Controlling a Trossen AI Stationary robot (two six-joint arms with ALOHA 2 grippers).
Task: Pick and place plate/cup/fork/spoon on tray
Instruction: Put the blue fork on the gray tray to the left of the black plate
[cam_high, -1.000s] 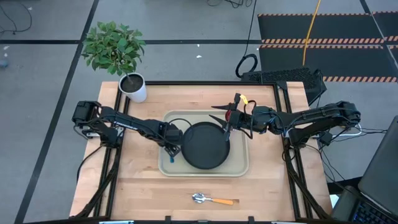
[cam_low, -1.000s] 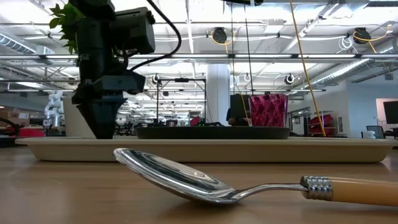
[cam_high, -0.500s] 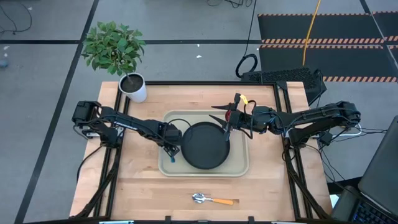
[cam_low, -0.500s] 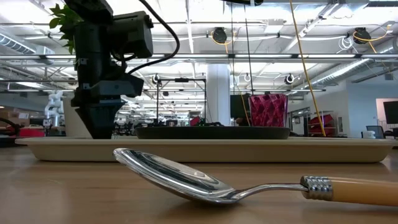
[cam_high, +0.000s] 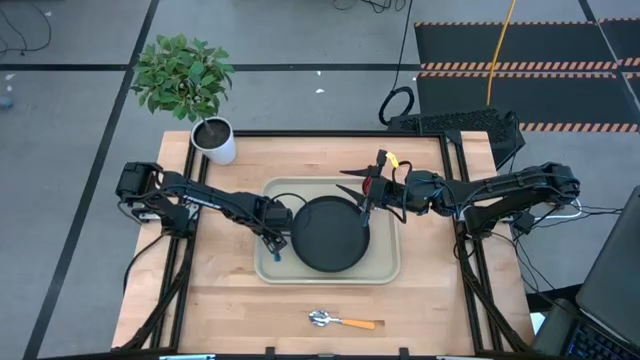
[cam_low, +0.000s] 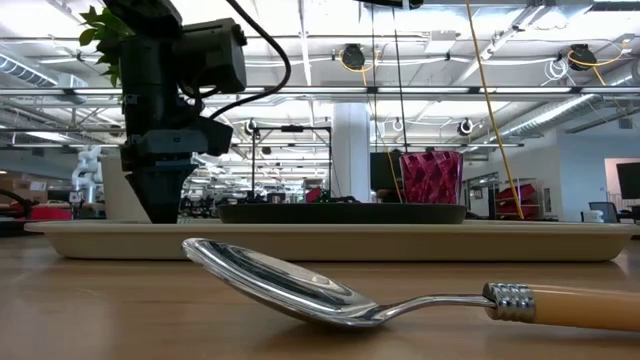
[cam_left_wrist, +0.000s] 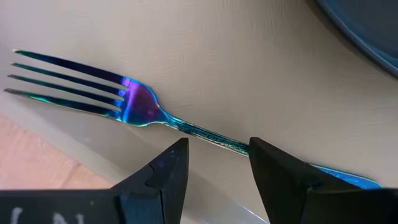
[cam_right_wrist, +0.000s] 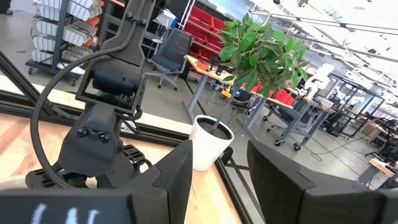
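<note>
The beige tray (cam_high: 385, 275) lies mid-table with the black plate (cam_high: 328, 235) on it. The red cup (cam_low: 432, 178) stands on the tray's far right part, behind the plate in the low view. The blue-handled fork (cam_left_wrist: 140, 106) lies flat on the tray's left strip. My left gripper (cam_left_wrist: 214, 152) points down over its handle, open, the handle running from finger to finger. The orange-handled spoon (cam_high: 343, 321) lies on the wood near the front edge. My right gripper (cam_high: 362, 198) hangs level above the tray's right part, open and with nothing between its fingers (cam_right_wrist: 221, 165).
A white pot with a green plant (cam_high: 218, 140) stands at the table's far left corner. Bare wood lies to the left, right and front of the tray. The spoon (cam_low: 330, 290) lies close before the low camera.
My left gripper has turned a little about its own downward line while staying over the tray's left strip. Nothing else has moved.
</note>
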